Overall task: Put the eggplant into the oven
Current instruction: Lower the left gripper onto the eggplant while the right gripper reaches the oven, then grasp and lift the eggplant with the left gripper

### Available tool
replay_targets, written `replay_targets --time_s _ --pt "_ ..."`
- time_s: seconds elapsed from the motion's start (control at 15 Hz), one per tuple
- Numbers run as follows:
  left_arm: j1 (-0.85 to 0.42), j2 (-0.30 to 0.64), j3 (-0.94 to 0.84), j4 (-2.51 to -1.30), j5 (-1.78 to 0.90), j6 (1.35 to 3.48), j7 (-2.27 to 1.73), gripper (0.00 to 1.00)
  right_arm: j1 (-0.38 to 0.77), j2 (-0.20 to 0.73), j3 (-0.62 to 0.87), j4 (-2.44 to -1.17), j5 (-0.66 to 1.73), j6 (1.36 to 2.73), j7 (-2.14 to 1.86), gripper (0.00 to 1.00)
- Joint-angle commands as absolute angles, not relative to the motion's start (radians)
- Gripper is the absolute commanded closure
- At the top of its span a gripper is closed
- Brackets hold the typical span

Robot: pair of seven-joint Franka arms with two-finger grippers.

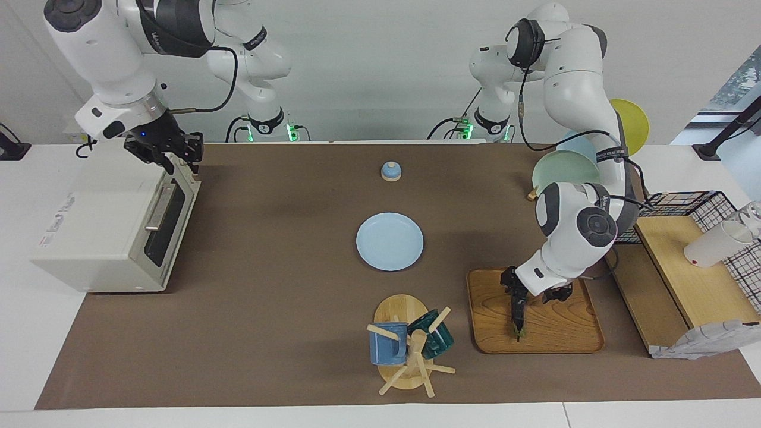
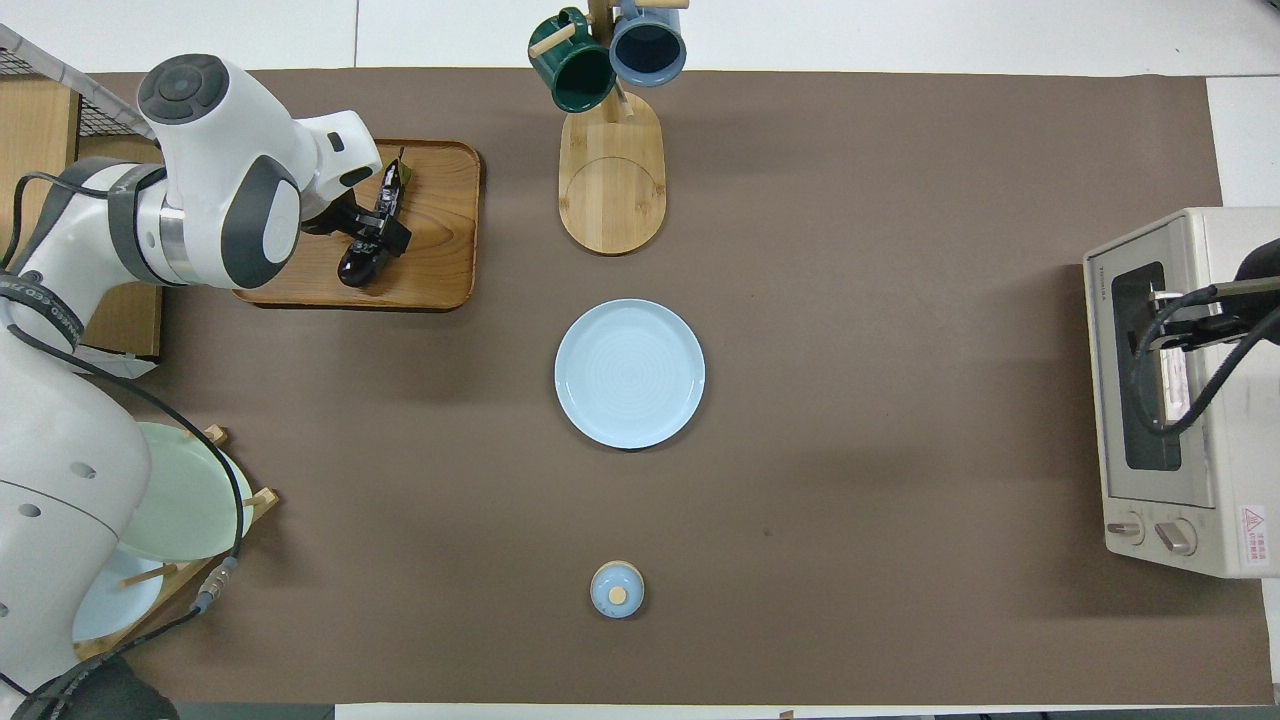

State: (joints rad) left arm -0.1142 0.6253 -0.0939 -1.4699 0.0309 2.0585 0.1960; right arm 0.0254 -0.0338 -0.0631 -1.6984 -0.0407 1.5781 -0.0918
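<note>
The right gripper (image 1: 178, 159) stood at the top front edge of the oven (image 1: 107, 229), near the door handle; I could not tell its opening. Farther out, the left gripper (image 1: 518, 302) was closed narrowly around the eggplant (image 2: 375, 228) on the wooden tray (image 1: 559, 333).

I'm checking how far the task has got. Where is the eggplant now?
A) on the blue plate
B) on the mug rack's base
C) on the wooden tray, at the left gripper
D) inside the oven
C: the eggplant lies on the wooden tray with the left gripper down on it, while the oven stands at the right arm's end.
</note>
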Motion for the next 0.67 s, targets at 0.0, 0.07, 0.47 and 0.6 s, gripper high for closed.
replay_targets --time_s 0.0,0.07,0.47,0.6 --pt "-0.123 0.592 -0.086 -1.519 0.049 2.083 0.206 0.0 0.015 -0.081 -0.066 -1.782 -0.012 1.631 -0.155 1.0" --pt "-0.123 0.585 -0.084 -1.537 0.049 2.091 0.206 0.0 0.014 -0.096 -0.067 -1.825 -0.021 1.666 -0.15 1.0" --pt "-0.123 0.572 -0.086 -1.559 0.049 2.08 0.204 0.0 -0.009 -0.127 -0.071 -1.988 -0.115 1.825 0.011 1.0" --pt "-0.123 0.571 -0.086 -1.559 0.049 2.075 0.204 0.05 -0.011 -0.124 -0.071 -2.002 -0.141 1.856 0.005 1.0"
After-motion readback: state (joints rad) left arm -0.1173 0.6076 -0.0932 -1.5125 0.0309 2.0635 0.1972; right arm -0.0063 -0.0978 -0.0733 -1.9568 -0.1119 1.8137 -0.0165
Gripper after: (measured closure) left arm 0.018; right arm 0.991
